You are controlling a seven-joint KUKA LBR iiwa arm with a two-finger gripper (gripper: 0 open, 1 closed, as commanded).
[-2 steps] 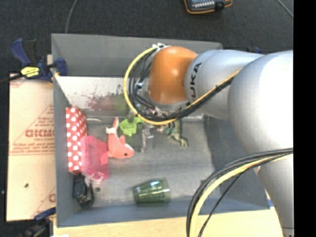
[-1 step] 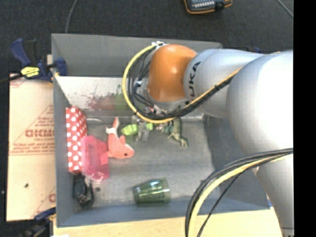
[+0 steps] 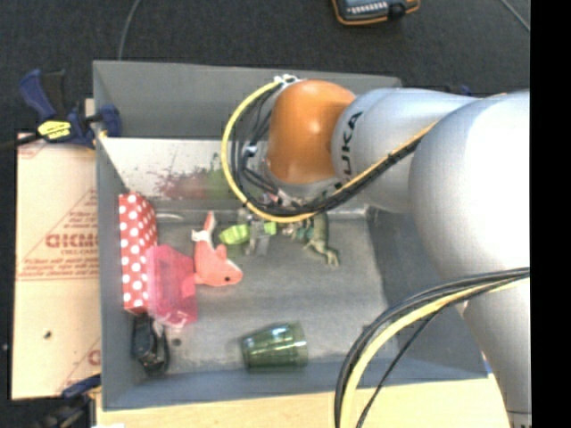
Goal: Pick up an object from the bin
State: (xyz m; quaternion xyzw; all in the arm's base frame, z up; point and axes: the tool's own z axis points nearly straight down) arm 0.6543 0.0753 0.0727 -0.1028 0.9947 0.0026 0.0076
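Bin [image 3: 178,96] of grey sheet metal, with sloped walls and a flat floor. Seven loose things counted in it, one of each kind. Along the left wall, one box [image 3: 136,250], red with white dots, long and flat-sided. Against it, one pink translucent piece [image 3: 174,291], soft-looking and crumpled. Touching that, one pink fish toy [image 3: 217,267], smooth and rounded, tail up. In the near-left corner, one black lump [image 3: 149,346], shape hard to make out. Near the front wall, apart from the rest, one clear green cup [image 3: 275,346], cylindrical, lying on its side. At mid-floor, one small lime-green piece [image 3: 234,234], rounded, and one green dinosaur figure [image 3: 318,237], knobbly, legs splayed. Between these two, gripper [image 3: 260,237], low under the arm's glossy orange cover [image 3: 299,141]; open or shut, cannot tell. Sits just beside the lime-green piece, contact unclear.
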